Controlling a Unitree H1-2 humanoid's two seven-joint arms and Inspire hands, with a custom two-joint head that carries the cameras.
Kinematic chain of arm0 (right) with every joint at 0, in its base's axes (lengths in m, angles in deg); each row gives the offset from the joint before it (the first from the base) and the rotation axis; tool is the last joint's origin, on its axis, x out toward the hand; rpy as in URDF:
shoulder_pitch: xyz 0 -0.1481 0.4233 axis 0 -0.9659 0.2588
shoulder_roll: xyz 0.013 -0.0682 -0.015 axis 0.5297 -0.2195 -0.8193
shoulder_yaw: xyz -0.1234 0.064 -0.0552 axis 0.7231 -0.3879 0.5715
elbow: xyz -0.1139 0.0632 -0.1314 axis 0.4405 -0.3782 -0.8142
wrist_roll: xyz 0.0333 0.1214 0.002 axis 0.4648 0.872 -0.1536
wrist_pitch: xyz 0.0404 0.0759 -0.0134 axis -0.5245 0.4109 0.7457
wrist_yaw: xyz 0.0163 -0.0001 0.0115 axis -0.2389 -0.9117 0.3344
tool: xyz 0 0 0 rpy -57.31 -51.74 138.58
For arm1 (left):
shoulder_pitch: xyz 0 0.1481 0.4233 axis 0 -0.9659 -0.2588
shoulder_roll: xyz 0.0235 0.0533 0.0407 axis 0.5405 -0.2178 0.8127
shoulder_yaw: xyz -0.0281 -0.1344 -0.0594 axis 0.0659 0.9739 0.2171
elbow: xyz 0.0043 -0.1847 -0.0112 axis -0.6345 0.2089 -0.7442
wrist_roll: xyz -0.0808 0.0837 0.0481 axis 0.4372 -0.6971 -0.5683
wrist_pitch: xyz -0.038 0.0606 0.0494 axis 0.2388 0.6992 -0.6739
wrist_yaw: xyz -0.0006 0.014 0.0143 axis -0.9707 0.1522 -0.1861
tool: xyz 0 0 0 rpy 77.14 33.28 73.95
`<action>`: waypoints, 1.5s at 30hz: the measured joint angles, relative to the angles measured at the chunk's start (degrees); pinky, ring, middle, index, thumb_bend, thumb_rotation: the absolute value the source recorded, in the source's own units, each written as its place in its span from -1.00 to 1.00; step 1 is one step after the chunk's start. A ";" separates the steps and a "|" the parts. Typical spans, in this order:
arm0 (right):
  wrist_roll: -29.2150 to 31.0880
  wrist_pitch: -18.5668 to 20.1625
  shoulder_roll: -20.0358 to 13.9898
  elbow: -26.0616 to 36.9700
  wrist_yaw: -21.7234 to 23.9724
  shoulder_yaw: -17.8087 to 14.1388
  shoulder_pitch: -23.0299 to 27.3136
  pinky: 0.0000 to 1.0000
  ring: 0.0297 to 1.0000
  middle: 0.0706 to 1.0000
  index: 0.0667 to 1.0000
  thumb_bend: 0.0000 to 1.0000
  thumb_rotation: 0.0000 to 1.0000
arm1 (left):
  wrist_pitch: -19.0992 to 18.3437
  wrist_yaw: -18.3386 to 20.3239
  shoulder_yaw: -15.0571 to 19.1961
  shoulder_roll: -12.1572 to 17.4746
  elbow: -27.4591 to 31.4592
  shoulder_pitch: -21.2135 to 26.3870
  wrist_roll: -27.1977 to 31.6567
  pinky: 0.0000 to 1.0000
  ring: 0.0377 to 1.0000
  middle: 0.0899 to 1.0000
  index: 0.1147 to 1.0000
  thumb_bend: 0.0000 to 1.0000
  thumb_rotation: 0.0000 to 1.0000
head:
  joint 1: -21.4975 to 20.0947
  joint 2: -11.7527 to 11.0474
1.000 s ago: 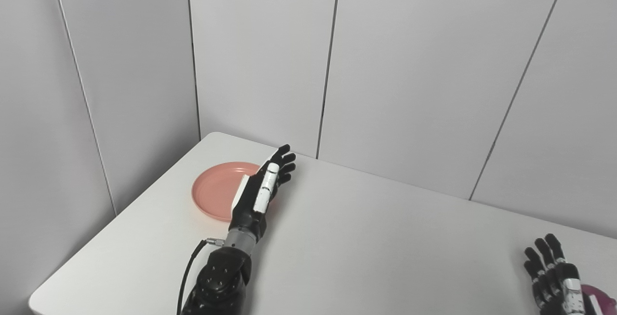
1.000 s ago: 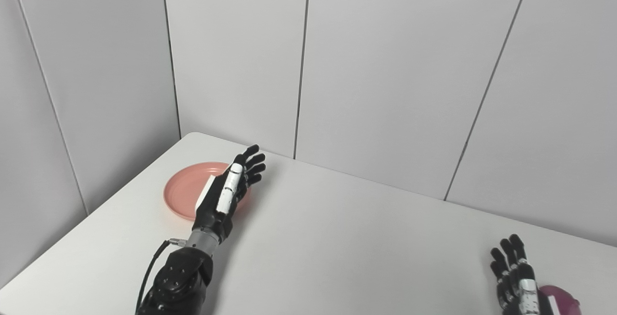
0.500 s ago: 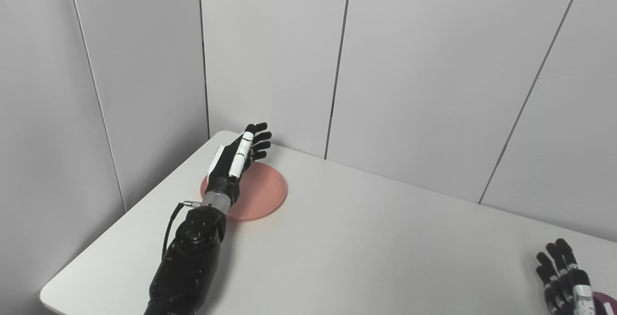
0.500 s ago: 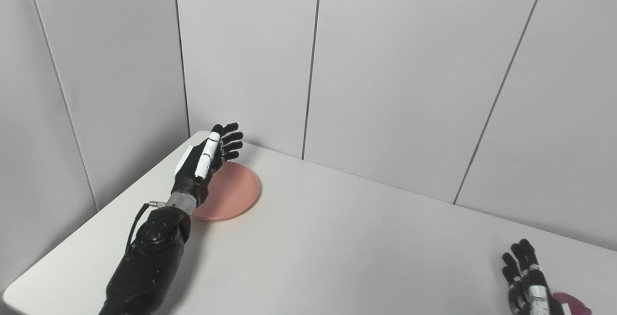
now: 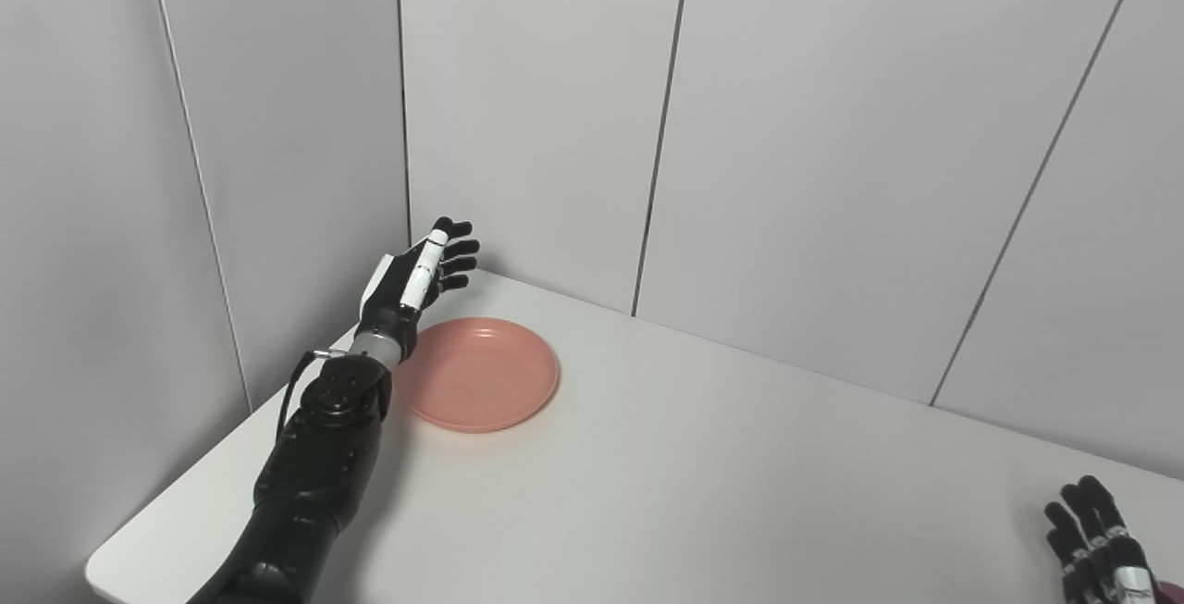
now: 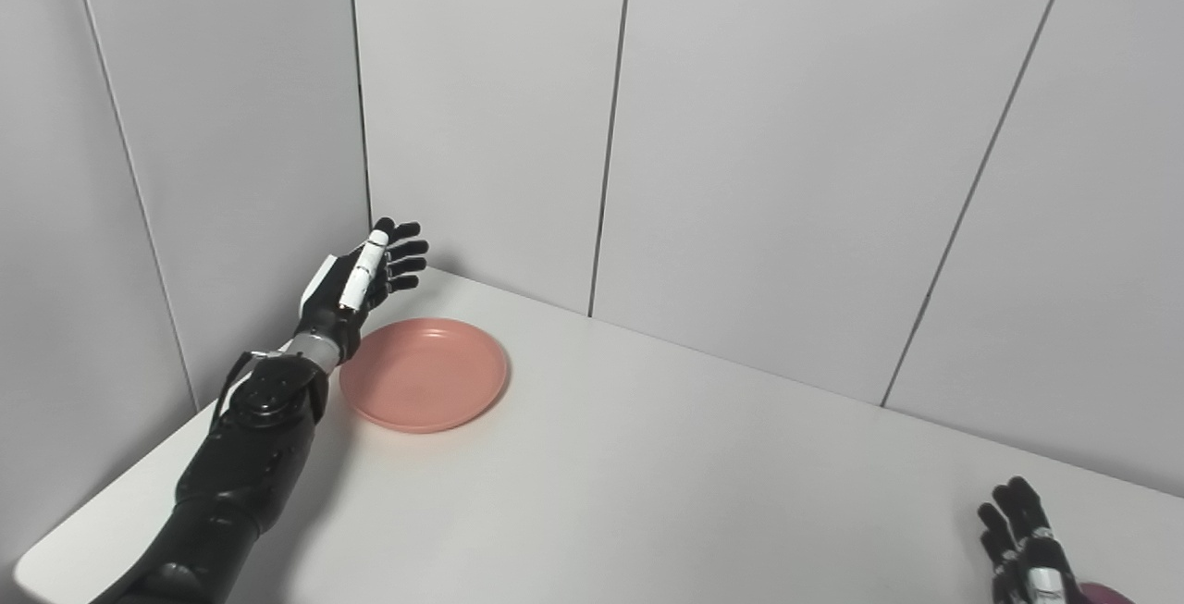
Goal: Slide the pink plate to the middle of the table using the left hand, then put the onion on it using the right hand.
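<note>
A pink plate (image 5: 481, 375) lies on the white table (image 5: 703, 474) near its far left corner, also seen in the right eye view (image 6: 424, 375). My left hand (image 5: 413, 282) is open, fingers spread, held edge-on just left of the plate's far left rim, near the corner of the wall. My right hand (image 5: 1101, 548) is open at the bottom right edge of the picture, resting by the table's near right side. A small sliver of the dark purple onion (image 6: 1101, 595) shows just right of that hand; most of it is cut off.
Grey wall panels (image 5: 832, 123) close the table on the far side and on the left, close behind my left hand. The table's near left corner (image 5: 102, 572) is in view.
My left hand has swung from the right side of the plate, over it, to its far left side. The camera has shifted, so the whole scene sits a little further right and lower.
</note>
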 measured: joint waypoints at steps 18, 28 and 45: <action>0.02 -0.01 0.16 -0.05 -0.02 -0.03 0.05 1.00 0.90 0.89 0.88 0.11 0.56 | 4.39 2.03 -0.27 3.18 -11.36 3.95 -0.77 0.64 0.61 0.56 0.52 0.03 1.00 | 0.09 -0.18; 0.02 -0.04 0.19 -0.06 -0.03 -0.21 0.03 0.98 0.87 0.86 0.85 0.12 0.56 | 6.51 1.99 -1.25 5.32 -17.39 4.82 -1.41 0.67 0.65 0.60 0.56 0.04 1.00 | -0.18 0.09; 0.13 -0.04 0.31 0.64 -0.04 -0.40 -0.29 0.97 0.86 0.84 0.84 0.13 0.53 | 8.70 1.11 -2.62 5.43 -22.05 4.87 -2.37 0.66 0.65 0.62 0.58 0.08 1.00 | -0.18 0.61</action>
